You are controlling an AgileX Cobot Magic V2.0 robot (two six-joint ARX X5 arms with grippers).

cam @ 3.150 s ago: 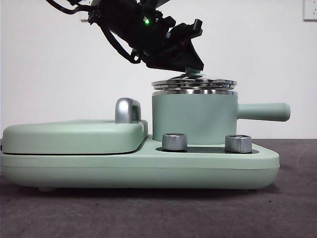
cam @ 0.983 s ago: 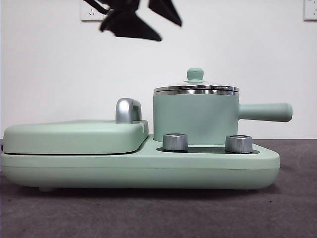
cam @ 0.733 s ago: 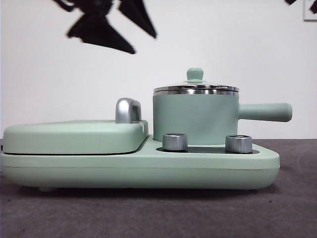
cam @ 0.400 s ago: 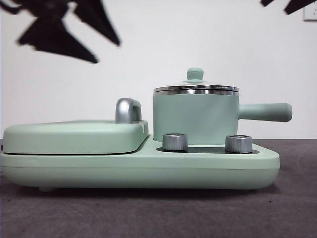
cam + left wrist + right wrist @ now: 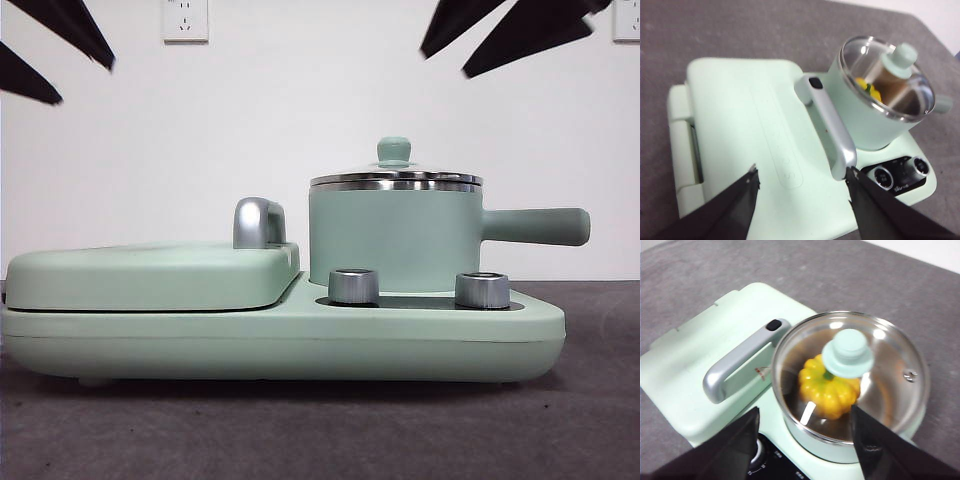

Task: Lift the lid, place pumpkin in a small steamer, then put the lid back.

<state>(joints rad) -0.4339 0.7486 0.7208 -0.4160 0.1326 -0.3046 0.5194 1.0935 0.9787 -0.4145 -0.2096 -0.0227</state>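
The small steamer (image 5: 390, 235) stands on the right of the cooker base, its long handle (image 5: 535, 226) pointing right. The lid (image 5: 395, 179) sits closed on its rim, with the mint knob (image 5: 393, 150) on top. Through the glass lid (image 5: 890, 370) I see the yellow-orange pumpkin (image 5: 830, 390) inside the steamer (image 5: 825, 452). The pumpkin (image 5: 865, 85) also shows faintly under the lid (image 5: 890, 75). My left gripper (image 5: 85, 82) hangs open and empty high at the left, above the griddle (image 5: 802, 171). My right gripper (image 5: 444, 65) is open and empty high above the pot (image 5: 805, 410).
The flat mint-green griddle cover (image 5: 150, 275) with its chrome handle (image 5: 257, 222) fills the left of the unit. Two steel dials (image 5: 353, 286) (image 5: 481, 290) sit in front of the pot. A dark grey table surface (image 5: 300, 430) lies around, with a white wall behind.
The gripper that held the lid knob on the pot has let go, risen and swung to the upper left corner. The other gripper has come into view at the upper right. The lid stays put.
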